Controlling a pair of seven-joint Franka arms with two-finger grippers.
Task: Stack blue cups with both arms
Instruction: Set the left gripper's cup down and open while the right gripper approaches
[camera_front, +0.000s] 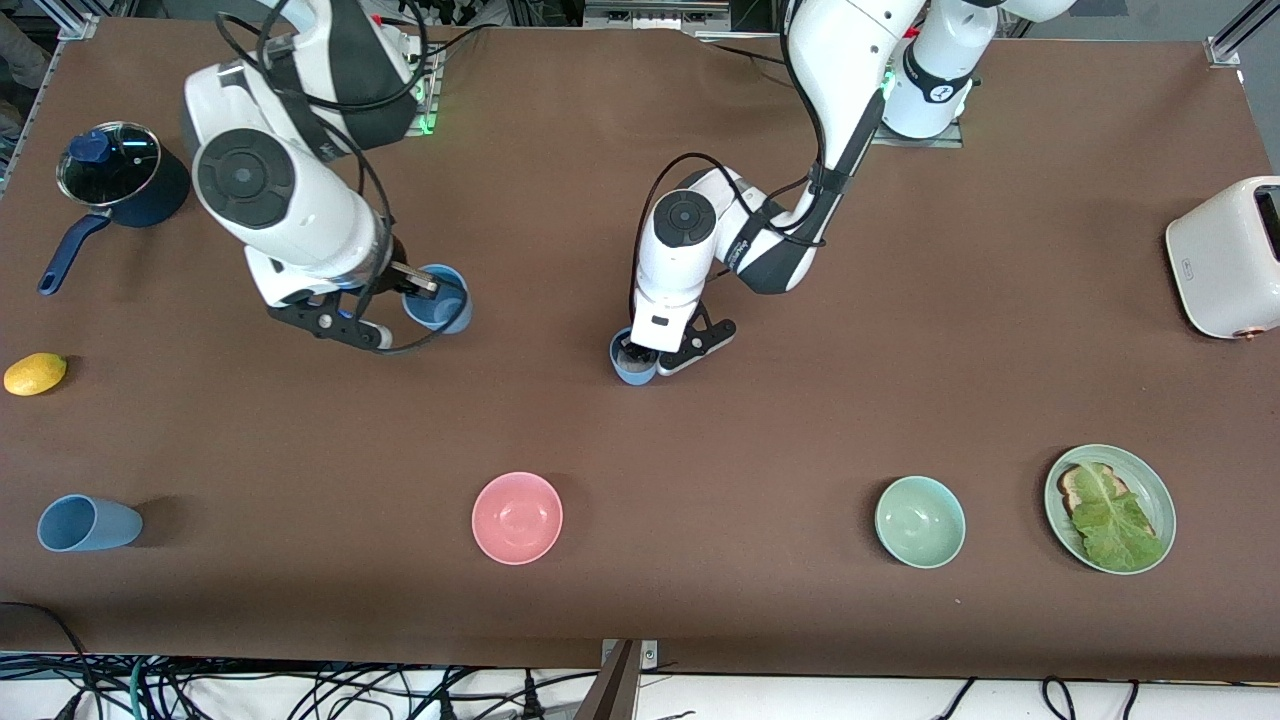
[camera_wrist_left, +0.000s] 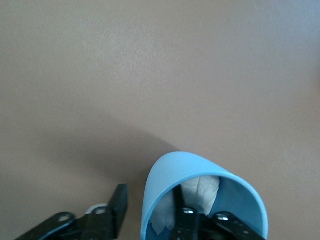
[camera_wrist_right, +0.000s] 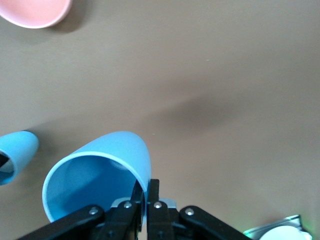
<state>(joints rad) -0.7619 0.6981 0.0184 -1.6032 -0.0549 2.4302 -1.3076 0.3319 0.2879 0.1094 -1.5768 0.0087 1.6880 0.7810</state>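
My right gripper (camera_front: 415, 290) is shut on the rim wall of a light-blue cup (camera_front: 440, 300) and holds it tilted above the table toward the right arm's end; the right wrist view shows its fingertips (camera_wrist_right: 146, 192) pinching the cup (camera_wrist_right: 95, 175). My left gripper (camera_front: 645, 358) is open at a second blue cup (camera_front: 633, 368) standing mid-table. In the left wrist view one finger (camera_wrist_left: 118, 205) is outside this cup (camera_wrist_left: 165, 175) and the other is inside, over something white. This cup also shows in the right wrist view (camera_wrist_right: 17, 152). A third blue cup (camera_front: 88, 523) lies on its side near the front camera.
A navy saucepan with a glass lid (camera_front: 120, 175) and a lemon (camera_front: 35, 373) sit at the right arm's end. A pink bowl (camera_front: 517, 517), a green bowl (camera_front: 920, 521) and a green plate (camera_front: 1160, 500) with toast and lettuce line the near edge. A white toaster (camera_front: 1225, 255) stands at the left arm's end.
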